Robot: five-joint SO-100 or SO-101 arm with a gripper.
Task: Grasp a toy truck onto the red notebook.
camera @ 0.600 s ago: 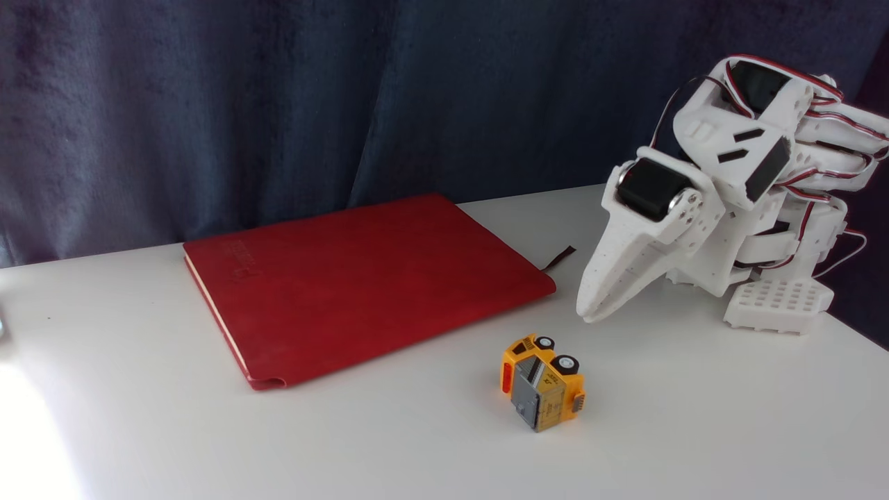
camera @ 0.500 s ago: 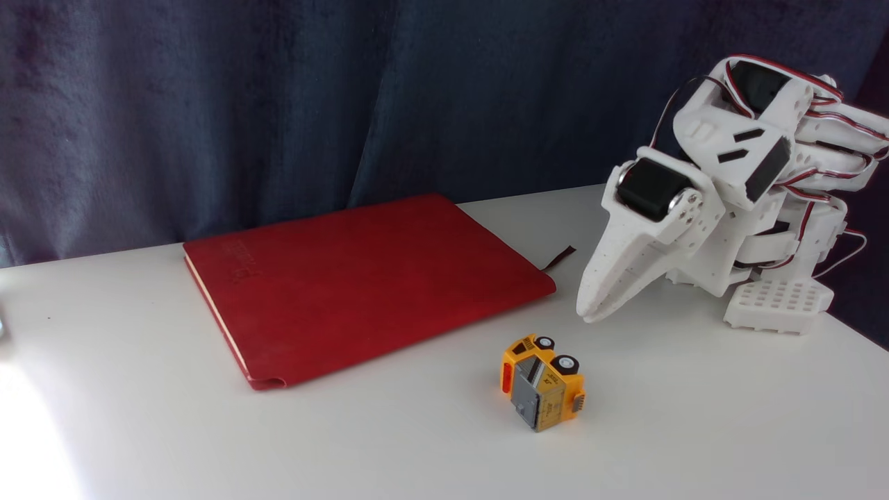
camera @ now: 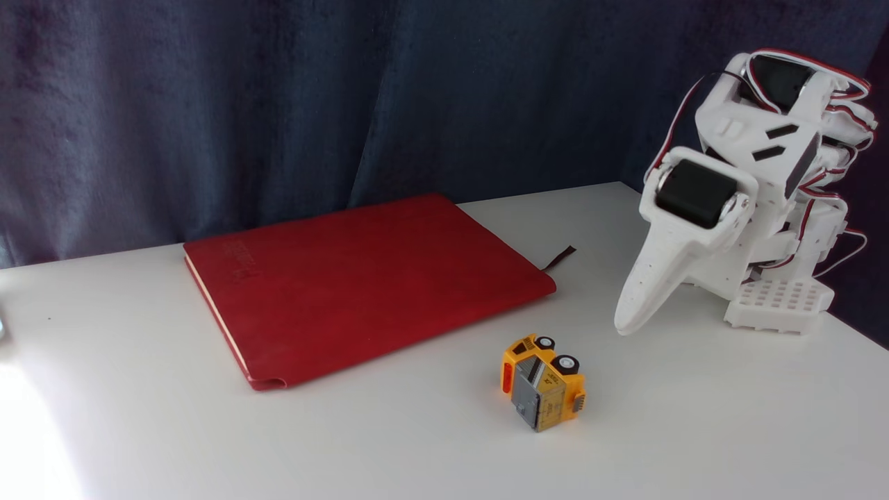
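I am holding my gripper (camera: 627, 326) low over the right side of the white table (camera: 417, 444), tip pointing down and toward the front, just above the surface. My two fingers are lying pressed together into one white wedge, so I am reading them as closed on nothing, though from this side angle a thin gap could be hiding. The rest of my arm (camera: 764, 153) is folding back over its base at the table's right edge, red and black wires looping along it.

The toy truck (camera: 542, 382) is lying tipped on its side near the front of the table, its black wheels with white hubs facing up and toward the back, its grey panel facing the front. It is sitting near my fingertips but apart from them, to their left and closer to the front edge.

The red notebook (camera: 361, 278) is lying flat toward the back-left, its dark ribbon bookmark (camera: 559, 258) trailing off its right corner. The truck is resting off the notebook, just beyond its front-right edge.
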